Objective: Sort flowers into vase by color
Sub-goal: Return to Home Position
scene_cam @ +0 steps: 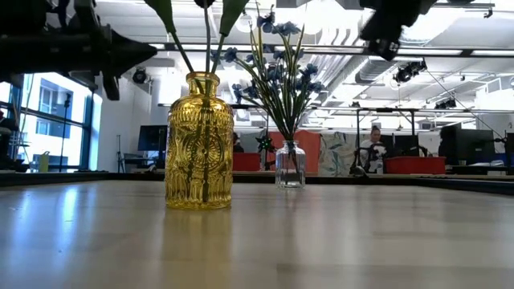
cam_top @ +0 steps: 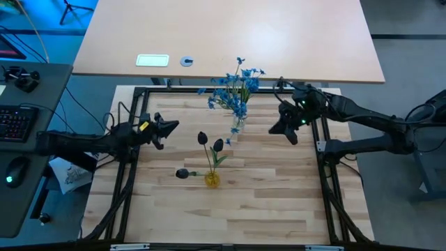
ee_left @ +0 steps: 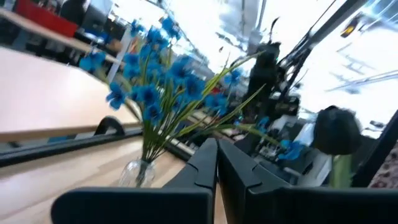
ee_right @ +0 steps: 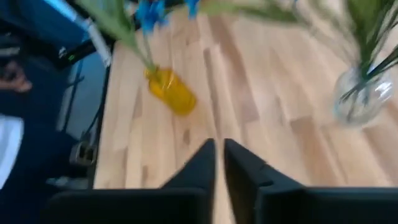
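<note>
A clear glass vase (cam_top: 238,126) (scene_cam: 290,164) stands on the far middle of the table and holds a spray of blue flowers (cam_top: 237,87) (ee_left: 155,87). Nearer, a yellow glass vase (cam_top: 212,180) (scene_cam: 199,144) holds two black tulip buds (cam_top: 209,141) on thin stems. A third black bud (cam_top: 182,173) shows low beside that vase on its left; whether it lies on the table, I cannot tell. My left gripper (cam_top: 174,127) (ee_left: 217,158) hovers left of the vases, shut and empty. My right gripper (cam_top: 287,134) (ee_right: 219,155) hovers right of the clear vase, shut and empty.
A black frame (cam_top: 209,90) runs around the wooden table (cam_top: 265,202). A larger desk (cam_top: 293,42) beyond the far edge carries a white tag and a small round thing. A keyboard and a mouse sit outside on the left. Bare wood lies in front of the vases.
</note>
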Controlling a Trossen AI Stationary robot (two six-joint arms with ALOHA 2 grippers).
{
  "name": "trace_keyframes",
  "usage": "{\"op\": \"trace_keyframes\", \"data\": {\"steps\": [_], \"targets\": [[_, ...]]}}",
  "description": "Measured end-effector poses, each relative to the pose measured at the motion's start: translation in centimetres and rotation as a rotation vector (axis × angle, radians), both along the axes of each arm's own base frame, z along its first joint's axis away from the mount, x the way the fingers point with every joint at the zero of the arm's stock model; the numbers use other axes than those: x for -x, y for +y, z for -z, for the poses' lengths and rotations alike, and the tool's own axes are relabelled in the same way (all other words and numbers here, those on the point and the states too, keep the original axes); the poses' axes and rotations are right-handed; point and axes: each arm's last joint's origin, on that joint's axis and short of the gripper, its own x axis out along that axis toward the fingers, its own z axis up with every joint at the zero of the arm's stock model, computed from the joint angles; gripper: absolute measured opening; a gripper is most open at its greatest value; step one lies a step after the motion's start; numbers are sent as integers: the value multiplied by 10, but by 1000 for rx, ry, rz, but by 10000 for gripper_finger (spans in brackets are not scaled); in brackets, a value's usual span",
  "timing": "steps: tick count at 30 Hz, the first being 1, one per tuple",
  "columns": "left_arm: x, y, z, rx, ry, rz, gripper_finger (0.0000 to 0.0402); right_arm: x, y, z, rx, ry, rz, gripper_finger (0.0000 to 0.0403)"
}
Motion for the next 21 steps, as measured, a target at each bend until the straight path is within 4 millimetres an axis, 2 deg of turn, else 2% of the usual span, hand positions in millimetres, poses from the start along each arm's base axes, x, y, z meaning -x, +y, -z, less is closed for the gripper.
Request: {"op": "trace_keyframes", "data": {"steps": [2, 7, 11, 16, 21], "targets": [[1, 0, -2, -11, -15, 6, 1, 9, 4, 7, -24, 6, -29, 10], [3, -1, -3, -17, -29, 31, 1, 38, 15, 36, -121, -51, 42, 27], [3, -1, -3, -13, -30, 35, 1, 53, 21, 57, -164, -246, 87, 8], [2, -1, -3, -13, -28, 34, 1, 49, 21, 79, -215, -553, 101, 3], [2, -1, -3, -13, -26, 34, 1, 46, 32, 100, -248, -697, 26, 1]]}}
